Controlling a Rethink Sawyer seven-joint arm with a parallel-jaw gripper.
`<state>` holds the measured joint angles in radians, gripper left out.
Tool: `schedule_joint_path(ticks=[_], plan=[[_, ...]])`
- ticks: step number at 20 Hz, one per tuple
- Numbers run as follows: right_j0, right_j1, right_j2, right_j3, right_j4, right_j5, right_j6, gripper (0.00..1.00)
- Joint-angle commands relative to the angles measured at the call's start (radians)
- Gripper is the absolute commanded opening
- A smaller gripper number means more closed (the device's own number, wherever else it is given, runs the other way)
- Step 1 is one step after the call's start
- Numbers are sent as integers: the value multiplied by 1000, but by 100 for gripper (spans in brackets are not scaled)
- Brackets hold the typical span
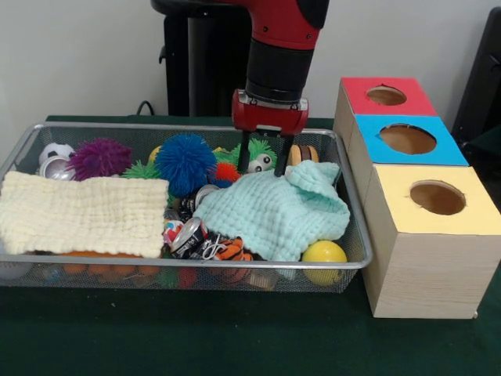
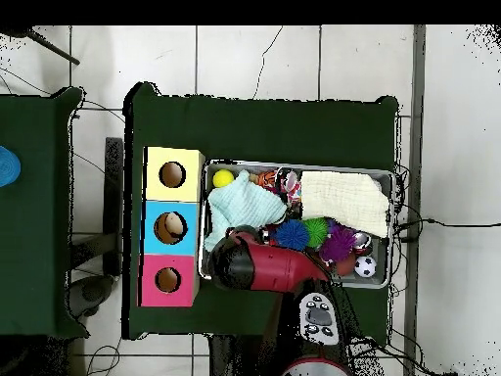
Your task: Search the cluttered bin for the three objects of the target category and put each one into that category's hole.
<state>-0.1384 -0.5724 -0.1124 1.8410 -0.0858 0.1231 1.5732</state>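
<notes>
The wire mesh bin [image 1: 188, 265] is full of toys and cloths; it also shows in the overhead view [image 2: 394, 225]. My gripper [image 1: 263, 162] hangs low over the bin's back part, at the upper edge of a mint green cloth [image 1: 270, 211]. Its two black fingers [image 1: 244, 153] stand apart and hold nothing. In the overhead view the red arm [image 2: 269, 266] covers the gripper. No see-through bottle shows in either view. The blue-topped hole [image 1: 407, 139] is the middle one on the wooden box to the bin's right; it also shows in the overhead view [image 2: 173, 227].
A cream cloth [image 1: 82, 211] covers the bin's left part. Blue [image 1: 185, 160] and purple [image 1: 100, 158] spiky balls, a yellow ball [image 1: 323, 254] and a silver can [image 1: 188, 235] lie around. Red-topped [image 1: 386, 95] and yellow-topped [image 1: 437, 197] holes flank the blue one.
</notes>
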Motion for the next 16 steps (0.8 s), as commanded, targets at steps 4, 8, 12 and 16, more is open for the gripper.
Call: schedule_joint_path(ticks=[4,8,12,16], plan=[[-48,26,78,-57,0,-83,159,100],[-77,34,113,-42,4,-130,179,100],[-100,25,143,-25,14,-160,198,100],[-111,11,159,-15,38,-129,205,100]])
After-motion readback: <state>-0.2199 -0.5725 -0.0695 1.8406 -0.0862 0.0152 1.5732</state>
